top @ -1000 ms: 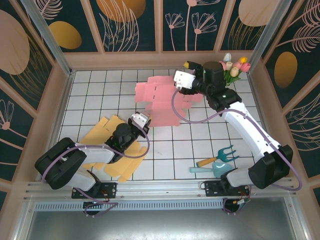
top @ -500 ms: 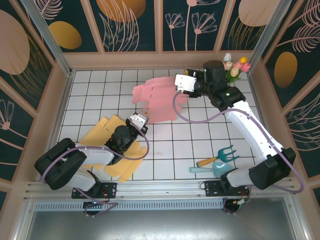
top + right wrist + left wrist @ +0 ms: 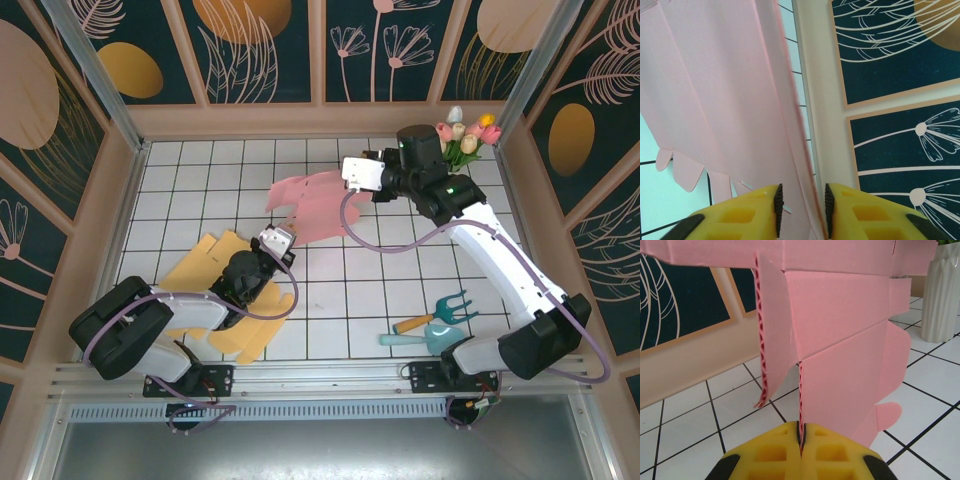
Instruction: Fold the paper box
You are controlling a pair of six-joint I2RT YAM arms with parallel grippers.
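Task thing: pink box blank (image 3: 312, 205), an unfolded die-cut cardboard sheet, lifted off the tiled table (image 3: 200, 190) toward the far middle, between the two arms.
Left gripper (image 3: 287, 235): clenched on the sheet's lower edge; in the wrist view (image 3: 801, 432), yellow pads pressed together with the corrugated edge pinched between.
Right gripper (image 3: 345, 183): up at the sheet's far right side; in the wrist view (image 3: 801, 200), pads apart with the thin edge running between, not seen pressing on it; grasp judged not yet made.
Shape of the sheet, left wrist view (image 3: 840, 340): roughly upright, bent a little along a crease or two, one side flap angled outward, round-tipped tabs hanging free.
Shape of the sheet, right wrist view (image 3: 715, 100): mostly one flat plane, with scalloped tabs along the lower edge.
Done: raised from the table and brought within reach of both arms; a first crease or two partly bent, by the look of it.
Left: nearly everything. No walls standing square, no tabs tucked, no closed box form anywhere.
Stage, as a judgement: early, securing a two-point hold ahead of real folding.
Yellow blank (image 3: 225, 290): flat on the tiles under the left arm, held by neither gripper.
Bystanders: vase of tulips (image 3: 465, 140) at the far right; garden fork (image 3: 445, 308) and trowel (image 3: 420, 340) near the right base, well apart from the sheet.
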